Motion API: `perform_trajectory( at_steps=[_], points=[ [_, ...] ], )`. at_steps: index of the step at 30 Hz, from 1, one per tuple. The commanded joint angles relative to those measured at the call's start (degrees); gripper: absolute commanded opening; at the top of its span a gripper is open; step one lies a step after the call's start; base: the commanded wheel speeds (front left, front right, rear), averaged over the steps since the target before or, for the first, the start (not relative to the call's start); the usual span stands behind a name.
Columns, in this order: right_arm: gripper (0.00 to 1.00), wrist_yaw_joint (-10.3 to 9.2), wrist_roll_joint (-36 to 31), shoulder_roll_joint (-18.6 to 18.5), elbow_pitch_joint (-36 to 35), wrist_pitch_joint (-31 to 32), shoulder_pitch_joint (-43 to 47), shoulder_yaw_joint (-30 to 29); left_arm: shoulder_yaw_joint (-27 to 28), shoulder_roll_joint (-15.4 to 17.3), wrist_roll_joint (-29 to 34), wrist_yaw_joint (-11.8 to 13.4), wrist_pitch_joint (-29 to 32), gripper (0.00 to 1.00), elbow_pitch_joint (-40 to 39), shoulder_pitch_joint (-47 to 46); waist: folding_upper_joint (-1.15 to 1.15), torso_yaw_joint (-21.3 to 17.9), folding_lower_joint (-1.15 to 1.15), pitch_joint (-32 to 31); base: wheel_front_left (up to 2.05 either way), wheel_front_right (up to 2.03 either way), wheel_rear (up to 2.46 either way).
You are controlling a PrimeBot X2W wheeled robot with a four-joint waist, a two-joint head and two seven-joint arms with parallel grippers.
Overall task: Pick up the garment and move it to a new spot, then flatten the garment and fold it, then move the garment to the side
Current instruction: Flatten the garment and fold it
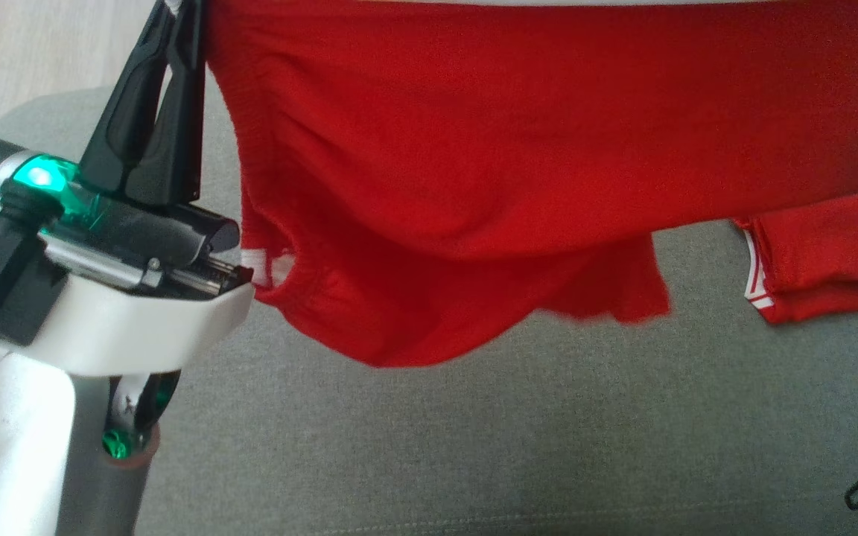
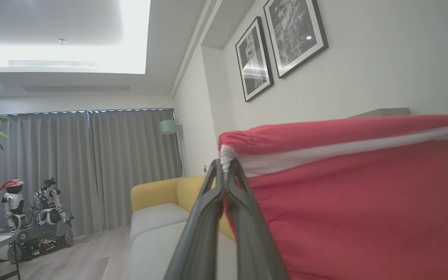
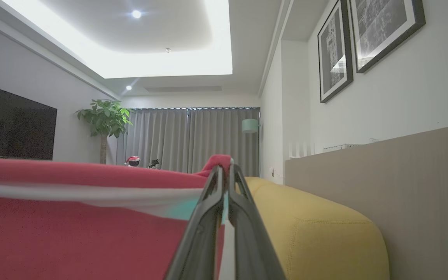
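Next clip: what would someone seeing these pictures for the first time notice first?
The red garment with white trim stands out first, stretched wide across the top of the head view and sagging over a grey cushion. The left gripper pinches its top edge at that view's upper left. The right gripper clamps the other end in its own wrist view, with a yellow sofa just beyond.

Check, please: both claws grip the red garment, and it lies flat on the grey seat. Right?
No: the left claw and right claw grip the garment, but it hangs from them over the seat, not flat on it; see the head view.
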Motion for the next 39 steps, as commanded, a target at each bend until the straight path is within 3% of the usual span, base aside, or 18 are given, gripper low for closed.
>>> perform_trajectory(
  at_steps=[1, 8, 12, 17, 18, 22, 23, 26, 33, 39],
  points=[
    [0.00, -0.05, 0.0, 0.5, -1.6, 0.8, -2.6, 0.5, 3.2, 1.7, 0.0, 0.7, 0.4, 0.00, -1.7, -3.1, 0.00, -0.1, 0.00, 0.3, 0.00, 0.00, 0.00],
    [0.00, -0.05, 1.9, 1.4, 2.7, 1.5, -5.6, 0.4, 3.1, -0.6, -2.4, 0.6, -1.6, 0.00, 1.7, -7.0, 0.00, 0.1, 0.00, 3.0, 0.00, 0.00, 0.00],
    [0.00, -0.05, 4.0, 1.1, 9.9, 0.4, -12.4, 0.5, 2.6, -2.2, -4.8, -1.5, -3.0, 0.00, 8.2, -13.8, 0.00, 0.2, 0.00, 6.2, 0.00, 0.00, 0.00],
    [0.00, -0.05, 6.9, 0.5, 25.0, -3.3, -26.8, 2.5, 2.8, -4.6, -7.9, -4.8, -5.9, 0.00, 23.6, -27.9, 0.00, 0.3, 0.00, 11.0, 0.00, 0.00, 0.00],
    [0.00, -0.05, 7.5, 0.6, 32.3, -5.7, -32.9, 4.0, 3.3, -5.9, -9.4, -6.0, -8.1, 0.00, 30.9, -33.7, 0.00, 0.2, 0.00, 12.7, 0.00, 0.00, 0.00],
    [0.00, -0.05, 8.1, 1.3, 47.6, -11.5, -43.0, 7.6, 3.7, -7.0, -10.5, -7.4, -10.5, 0.00, 47.5, -42.8, 0.00, 0.1, 0.00, 14.5, 0.00, 0.00, 0.00],
    [0.00, -0.05, 8.1, 1.3, 47.6, -11.5, -43.0, 7.6, 3.7, -7.0, -10.5, -7.4, -10.5, 0.00, 47.5, -42.8, 0.00, 0.1, 0.00, 14.5, 0.00, 0.00, 0.00],
    [0.00, -0.05, 8.4, 2.2, 58.5, -15.1, -48.3, 11.7, 4.0, -7.5, -11.0, -7.9, -11.5, 0.00, 59.0, -47.3, 0.00, -0.5, 0.00, 15.8, 0.00, 0.00, 0.00],
    [0.00, -0.05, 10.1, 3.8, 78.9, -19.7, -50.3, 21.5, 3.9, -9.7, -12.8, -8.7, -12.1, 0.00, 79.0, -48.8, 0.00, -0.7, 0.00, 18.4, 0.00, 0.00, 0.00],
    [0.00, -0.05, 11.6, 4.1, 88.9, -22.7, -46.0, 27.9, 2.8, -11.1, -13.7, -9.1, -12.2, 0.00, 87.1, -44.5, 0.00, -0.3, 0.00, 19.9, 0.00, 0.00, 0.00]
  ],
)
